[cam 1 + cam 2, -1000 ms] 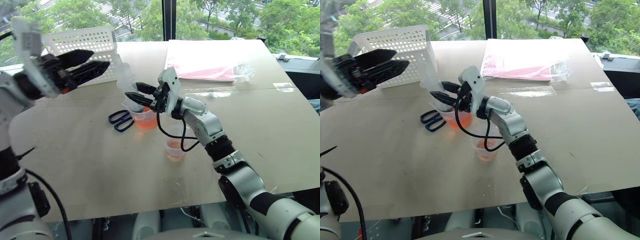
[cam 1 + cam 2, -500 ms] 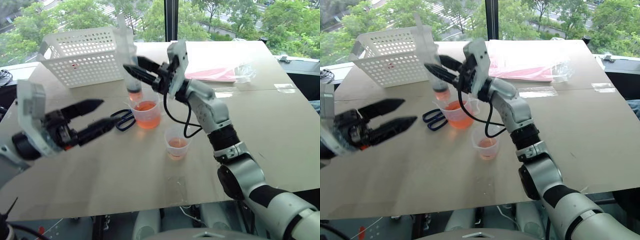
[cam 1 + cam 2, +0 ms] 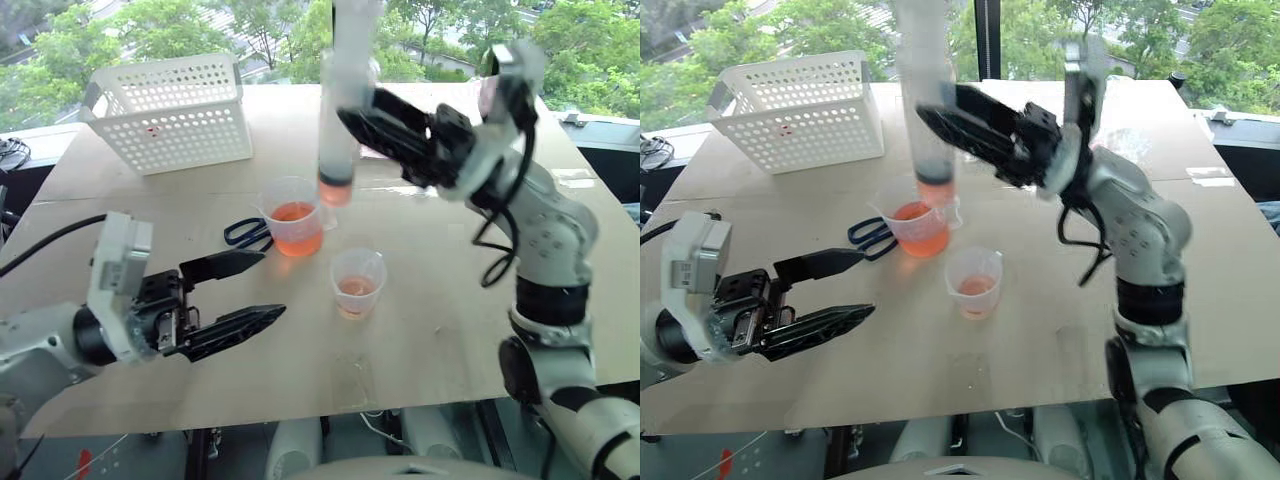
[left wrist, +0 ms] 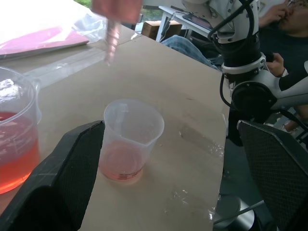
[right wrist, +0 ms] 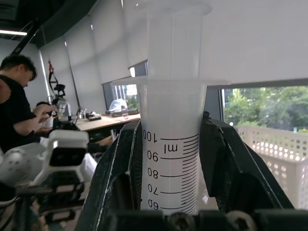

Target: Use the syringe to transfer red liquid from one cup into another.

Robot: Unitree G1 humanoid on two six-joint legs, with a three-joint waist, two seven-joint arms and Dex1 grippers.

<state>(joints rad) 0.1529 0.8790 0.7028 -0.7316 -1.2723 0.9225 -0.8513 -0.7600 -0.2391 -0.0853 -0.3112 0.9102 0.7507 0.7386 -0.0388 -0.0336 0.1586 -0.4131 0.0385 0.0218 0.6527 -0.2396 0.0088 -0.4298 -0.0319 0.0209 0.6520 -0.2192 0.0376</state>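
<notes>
Your right gripper [image 3: 352, 112] clamps the large clear graduated syringe [image 3: 340, 120] upright above the table, red liquid [image 3: 335, 192] in its lower end, to the right of the clear handled measuring cup [image 3: 293, 216] of orange-red liquid. The smaller handleless clear cup [image 3: 357, 282] stands just nearer, to the right. Your left gripper [image 3: 243, 291], near left, gapes wide and empty.

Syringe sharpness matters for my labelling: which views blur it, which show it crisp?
Left eye view: syringe streaked, smeared upward. Left wrist view: its tip a soft blur above the smaller cup. Right wrist view: graduation marks crisp in the right claw.
</notes>
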